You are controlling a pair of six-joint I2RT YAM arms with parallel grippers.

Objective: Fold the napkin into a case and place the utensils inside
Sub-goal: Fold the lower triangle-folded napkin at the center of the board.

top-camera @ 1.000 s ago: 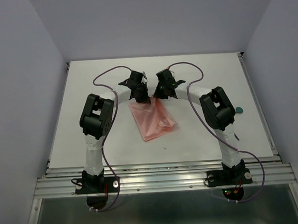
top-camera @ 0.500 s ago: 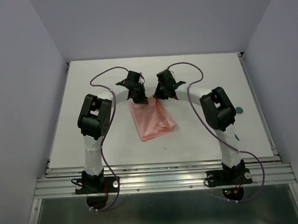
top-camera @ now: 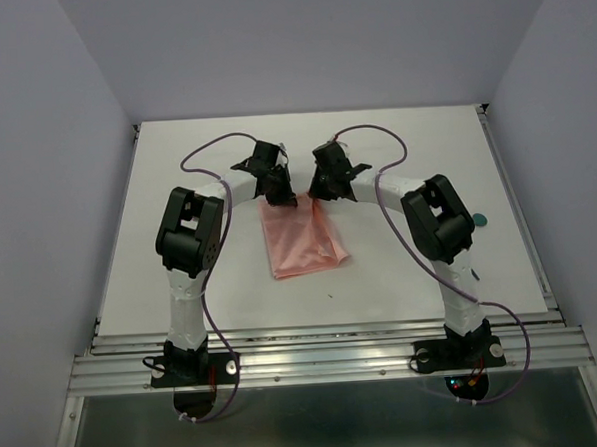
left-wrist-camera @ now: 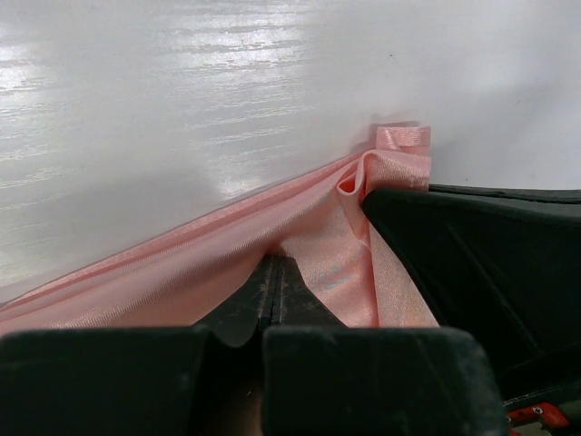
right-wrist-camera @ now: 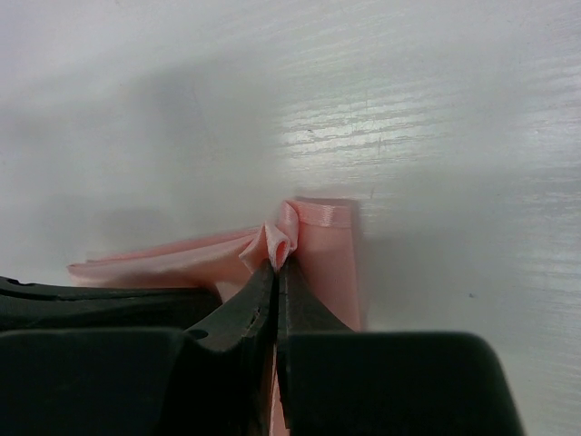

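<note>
The salmon-pink napkin [top-camera: 301, 239] lies folded on the white table, a rough rectangle reaching from both grippers toward the near edge. My left gripper [top-camera: 283, 197] is shut on its far edge; in the left wrist view the napkin [left-wrist-camera: 182, 272] bunches at the pinched fingertips [left-wrist-camera: 272, 272]. My right gripper [top-camera: 317, 192] is shut on the far right corner; in the right wrist view the napkin [right-wrist-camera: 322, 245] puckers at the fingertips [right-wrist-camera: 277, 268]. One dark-teal utensil [top-camera: 478, 218] shows its round end at the right, beside the right arm; the rest is hidden.
Purple cables loop from both wrists over the far half of the table [top-camera: 415, 147]. Metal rails run along the table's near edge [top-camera: 324, 334] and right edge [top-camera: 518, 212]. Grey walls enclose the table on three sides.
Both grippers stayed on the napkin's far edge while the cloth swung straighter: its near edge moved left and it now lies square to the table instead of slanted.
</note>
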